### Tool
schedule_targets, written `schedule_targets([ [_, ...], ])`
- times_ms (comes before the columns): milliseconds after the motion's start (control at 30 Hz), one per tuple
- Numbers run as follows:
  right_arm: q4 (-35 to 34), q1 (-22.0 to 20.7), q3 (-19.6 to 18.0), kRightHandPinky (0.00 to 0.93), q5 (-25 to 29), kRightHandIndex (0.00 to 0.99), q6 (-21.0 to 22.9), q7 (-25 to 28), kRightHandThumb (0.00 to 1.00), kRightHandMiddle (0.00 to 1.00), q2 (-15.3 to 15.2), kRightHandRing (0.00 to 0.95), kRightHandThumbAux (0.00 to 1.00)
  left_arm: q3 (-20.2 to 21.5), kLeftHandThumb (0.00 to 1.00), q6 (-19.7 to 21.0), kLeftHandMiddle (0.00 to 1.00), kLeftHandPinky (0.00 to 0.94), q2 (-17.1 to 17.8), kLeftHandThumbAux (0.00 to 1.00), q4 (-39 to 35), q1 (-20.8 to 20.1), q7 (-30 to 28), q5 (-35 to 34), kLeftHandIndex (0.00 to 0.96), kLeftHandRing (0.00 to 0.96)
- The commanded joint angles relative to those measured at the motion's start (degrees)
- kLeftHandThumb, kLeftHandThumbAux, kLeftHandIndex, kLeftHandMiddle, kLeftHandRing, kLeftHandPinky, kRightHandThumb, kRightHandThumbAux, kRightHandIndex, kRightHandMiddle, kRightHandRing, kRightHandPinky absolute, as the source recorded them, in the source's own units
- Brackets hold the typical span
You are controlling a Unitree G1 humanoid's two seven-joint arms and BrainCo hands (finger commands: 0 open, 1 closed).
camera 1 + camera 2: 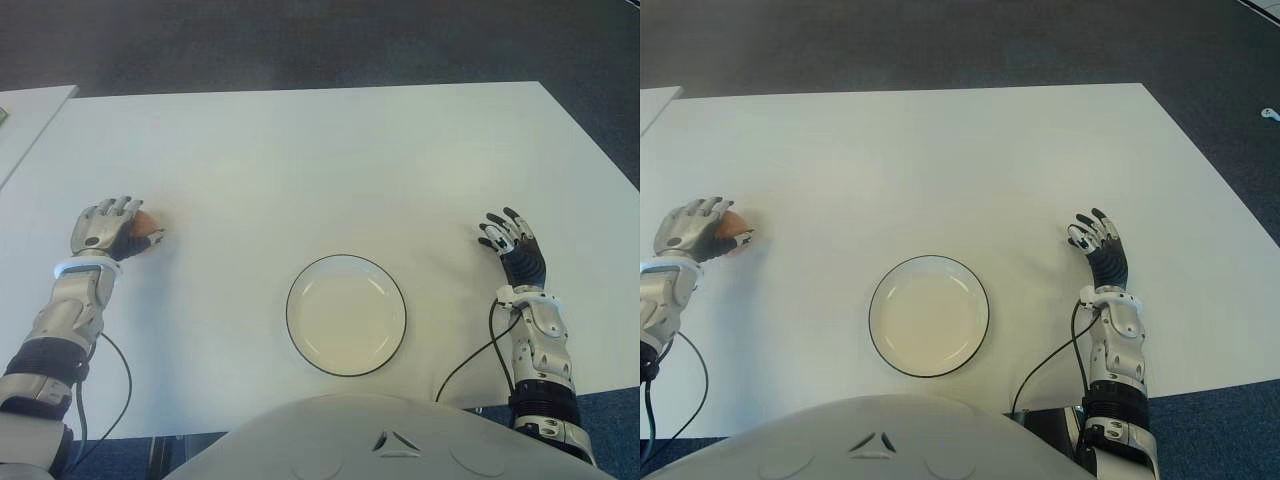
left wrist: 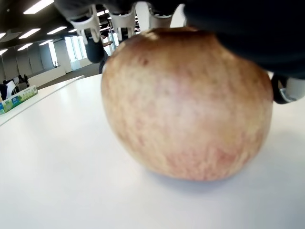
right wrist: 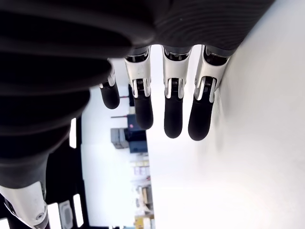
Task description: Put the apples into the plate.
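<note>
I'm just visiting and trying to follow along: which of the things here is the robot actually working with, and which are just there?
Part of the job:
- apple, still on the table, with the left robot hand over it
- plate, empty, in front of the robot

Just there:
- right robot hand, open and idle, to the right of the plate
- white table
- second table at the far left

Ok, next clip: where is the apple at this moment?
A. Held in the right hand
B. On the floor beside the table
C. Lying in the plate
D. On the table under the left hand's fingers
D: the apple sits on the white table with the left hand curled over it, while the plate holds nothing and the right hand shows open to the plate's right.
</note>
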Motion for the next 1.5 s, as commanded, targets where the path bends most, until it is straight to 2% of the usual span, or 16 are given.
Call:
schedule_targets([
  [33,2.4,1.0,-0.4,0.301,0.3,0.125,2.3,-0.4,0.258,0.263,0.5,0.275,0.651,-1.4,0.298,-1.1,0.000,0.000,-1.3,0.217,3.2,0.3,0.1,-1.1,0.000,0.000],
  [167,2.3,1.0,-0.5,0.301,0.3,0.130,2.7,-0.6,0.266,0.264,0.5,0.279,0.648,-1.8,0.292,-1.6,0.000,0.000,-1.2,0.219,5.0,-0.1,0.8,-1.2,0.000,0.000],
  [367,2.9,0.6,-0.4,0.293,0.0,0.134,0.6,-0.6,0.279,0.281,0.9,0.289,0.654,-2.8,0.281,-1.7,0.000,0.000,-1.2,0.228,7.6,-1.0,1.6,-1.3,0.000,0.000],
  [533,1.7,1.3,0.1,0.259,-0.3,0.117,1.9,-0.1,0.266,0.252,0.2,0.264,0.654,-3.5,0.284,-1.9,0.000,0.000,-1.1,0.240,10.0,-1.7,2.3,-1.5,0.000,0.000],
  [700,1.7,1.3,-0.2,0.287,0.1,0.127,1.0,-0.1,0.246,0.270,0.6,0.276,0.654,-3.9,0.290,-2.1,0.000,0.000,-1.3,0.253,11.9,-2.2,3.4,-1.6,0.000,0.000],
  [833,3.2,0.7,-0.3,0.277,-0.4,0.128,1.3,-0.6,0.240,0.275,0.1,0.276,0.655,-4.2,0.292,-2.5,0.000,0.000,-1.8,0.262,13.8,-2.5,5.1,-1.9,0.000,0.000],
  [1033,2.4,0.9,-0.3,0.300,-0.1,0.127,2.0,-0.4,0.236,0.274,-0.2,0.285,0.649,-5.7,0.280,-5.0,0.000,0.000,-2.7,0.287,21.8,-4.3,10.5,-1.7,0.000,0.000],
  [1233,2.5,0.7,-0.5,0.316,0.1,0.132,1.9,-0.3,0.243,0.283,-0.5,0.299,0.641,-6.7,0.278,-6.4,0.000,0.003,-2.9,0.310,24.1,-5.1,13.0,-2.1,0.003,0.000],
  [1333,2.4,0.6,-0.5,0.320,0.1,0.134,2.5,-0.4,0.246,0.286,-0.5,0.305,0.632,-6.9,0.311,-7.0,0.068,0.074,-3.0,0.341,24.9,-5.3,13.9,-2.5,0.058,0.055],
  [1367,2.4,0.6,-0.5,0.320,0.2,0.134,2.6,-0.3,0.248,0.287,-0.6,0.306,0.633,-7.4,0.350,-7.8,0.129,0.134,-3.8,0.356,28.6,-6.7,14.8,-2.4,0.105,0.112],
  [1400,2.4,0.6,-0.5,0.319,0.2,0.135,2.7,-0.3,0.254,0.288,-0.6,0.307,0.637,-7.8,0.439,-8.5,0.276,0.268,-4.3,0.387,31.4,-7.8,15.6,-2.4,0.199,0.268],
  [1433,2.4,0.5,-0.6,0.318,0.3,0.135,2.7,-0.2,0.258,0.288,-0.6,0.307,0.639,-8.2,0.497,-9.0,0.371,0.355,-4.7,0.407,33.4,-8.6,16.1,-2.4,0.260,0.369],
  [1467,2.4,0.5,-0.6,0.318,0.3,0.135,2.8,-0.2,0.259,0.288,-0.6,0.307,0.639,-8.6,0.518,-9.4,0.405,0.386,-5.0,0.414,35.3,-9.4,16.6,-2.3,0.282,0.405],
  [1500,2.2,0.6,-0.5,0.317,0.2,0.135,2.8,-0.2,0.262,0.288,-0.6,0.307,0.641,-9.2,0.561,-9.0,0.474,0.454,-4.9,0.433,35.4,-9.4,17.2,-1.9,0.328,0.480],
])
